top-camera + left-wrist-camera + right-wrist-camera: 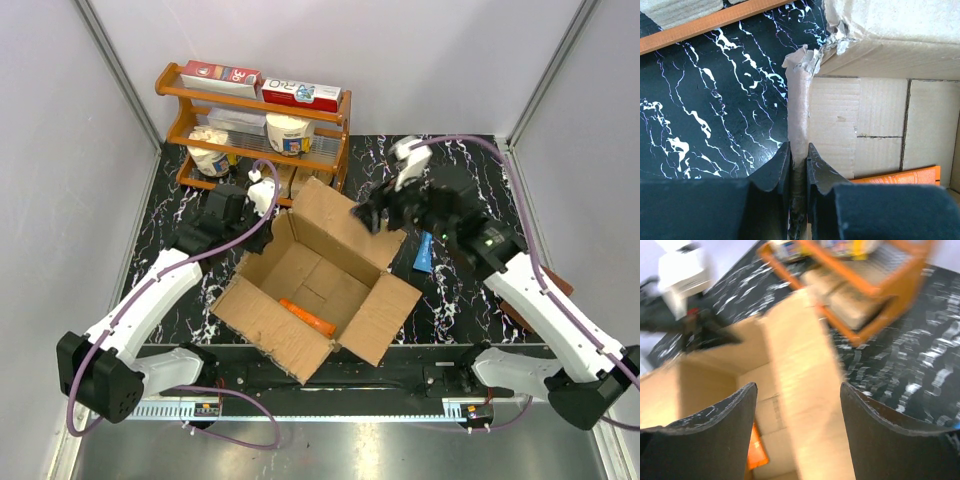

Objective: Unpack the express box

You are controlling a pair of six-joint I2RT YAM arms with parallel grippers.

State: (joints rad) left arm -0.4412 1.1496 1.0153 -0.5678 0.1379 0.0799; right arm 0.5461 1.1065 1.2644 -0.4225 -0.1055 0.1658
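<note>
While the left hand [799, 156] pinches the left wall of the box [378, 322], seemingly to steady it mid-surface [460, 290], the right hand [798, 390] moves partly open and empty above the far flap. An orange packet [307, 316] lies inside.

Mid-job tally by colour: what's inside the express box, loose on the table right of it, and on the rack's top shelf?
Inside the express box, orange packet: 1
On the table, blue item: 1
On the rack, red-and-white boxes: 2
Total: 4
</note>
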